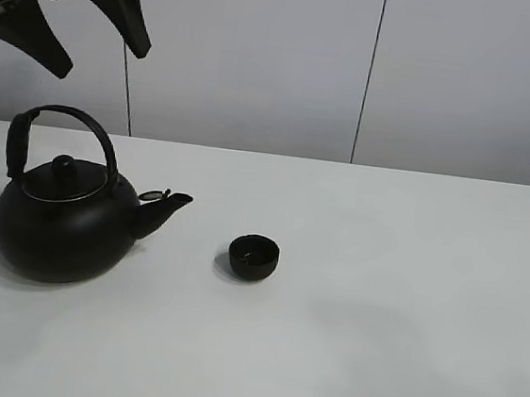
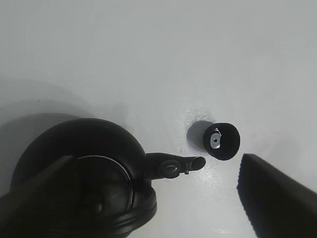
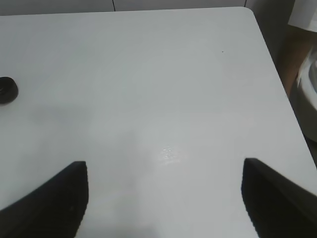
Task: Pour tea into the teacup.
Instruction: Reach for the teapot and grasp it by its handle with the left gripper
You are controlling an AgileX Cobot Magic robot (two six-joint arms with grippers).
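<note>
A big round black kettle [image 1: 61, 225] with an arched handle stands on the white table [image 1: 376, 314] at the left, spout pointing right. The small low black teacup [image 1: 254, 256] stands to the right of the spout, apart from it. My left gripper [image 1: 70, 22] hangs open and empty high above the kettle. In the left wrist view the kettle [image 2: 84, 173] and teacup [image 2: 221, 140] lie below the spread fingers [image 2: 275, 193]. My right gripper [image 3: 163, 198] is open and empty over bare table, and the teacup [image 3: 7, 89] sits far off at that view's edge.
A pale panelled wall [image 1: 355, 66] stands behind the table. The right wrist view shows the table's far corner [image 3: 247, 12] and a drop to the floor beyond it.
</note>
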